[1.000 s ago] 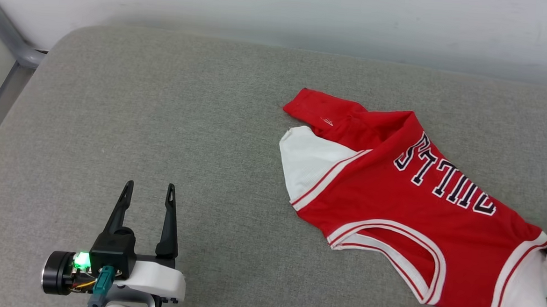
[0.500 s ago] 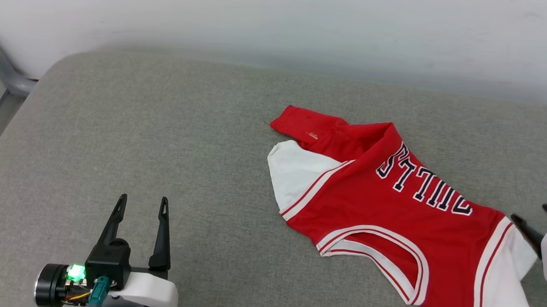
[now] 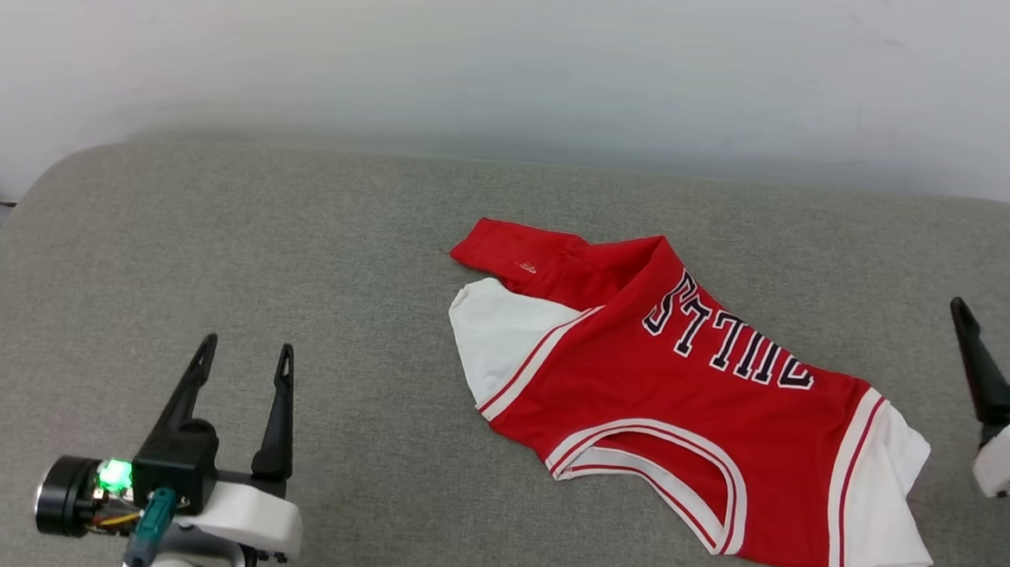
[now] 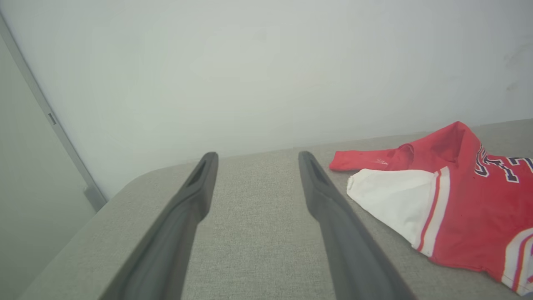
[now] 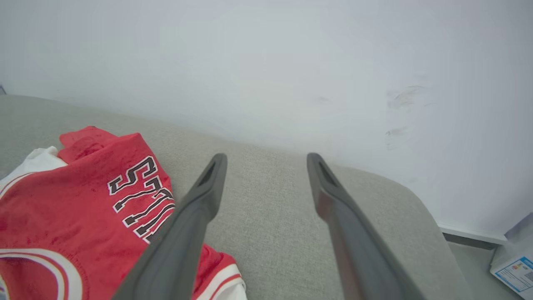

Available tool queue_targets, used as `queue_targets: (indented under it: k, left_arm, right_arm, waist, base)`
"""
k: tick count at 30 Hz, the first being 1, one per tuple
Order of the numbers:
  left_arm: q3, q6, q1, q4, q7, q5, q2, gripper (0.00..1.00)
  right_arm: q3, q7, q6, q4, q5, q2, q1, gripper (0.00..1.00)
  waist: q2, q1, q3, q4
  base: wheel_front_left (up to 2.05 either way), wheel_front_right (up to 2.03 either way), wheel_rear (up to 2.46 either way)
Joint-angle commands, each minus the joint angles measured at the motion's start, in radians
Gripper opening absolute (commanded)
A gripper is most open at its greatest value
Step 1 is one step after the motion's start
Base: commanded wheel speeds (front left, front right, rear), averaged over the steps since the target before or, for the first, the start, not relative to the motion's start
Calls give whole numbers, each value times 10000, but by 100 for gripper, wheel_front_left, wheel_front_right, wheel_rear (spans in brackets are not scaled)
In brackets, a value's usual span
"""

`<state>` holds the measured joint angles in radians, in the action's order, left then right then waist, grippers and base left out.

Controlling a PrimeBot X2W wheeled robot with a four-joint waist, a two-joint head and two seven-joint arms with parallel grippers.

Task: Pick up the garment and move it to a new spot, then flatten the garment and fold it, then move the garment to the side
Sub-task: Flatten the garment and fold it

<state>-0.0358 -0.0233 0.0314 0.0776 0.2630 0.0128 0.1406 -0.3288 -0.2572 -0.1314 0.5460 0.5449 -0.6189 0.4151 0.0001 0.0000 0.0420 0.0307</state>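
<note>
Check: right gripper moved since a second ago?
Yes. The right gripper sat at the white sleeve of the red jersey; now it stands open, clear of it, toward the right end of the grey cushion.

left gripper (image 4: 257,156): fingers spread over grey fabric tabletop (image 4: 258,241) | garment (image 4: 466,208): lying rumpled at right, apart from gripper | wall (image 4: 266,62): white, behind
</note>
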Motion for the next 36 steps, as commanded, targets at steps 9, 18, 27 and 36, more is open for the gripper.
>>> queue_targets:
  k: [9, 18, 27, 36]
  left_arm:
    - [-77, 901, 1520, 806, 26, 271, 696, 100]
    - [-928, 1513, 3702, 2070, -1288, 1494, 1517, 100]
    - [-3666, 1521, 6027, 2283, -4732, 4675, 3131, 100]
    - [-5649, 1523, 7827, 2958, -7765, 6547, 3935, 100]
  right_arm:
    - [3319, 49, 14, -4120, -3036, 3281, -3170, 100]
    - [3595, 719, 14, -5976, -3908, 4508, -4375, 100]
    - [3587, 744, 14, -6131, -3972, 4424, -4028, 100]
    - [3310, 511, 14, -5865, -4008, 4303, -3505, 100]
  waist:
    - [-1, 0, 208, -270]
    - [-1, 0, 655, -603]
    - [-1, 0, 1240, -988]
    - [-1, 0, 1947, -1453]
  base:
    - [0, 0, 0]
    - [0, 0, 0]
    - [0, 0, 0]
    - [0, 0, 0]
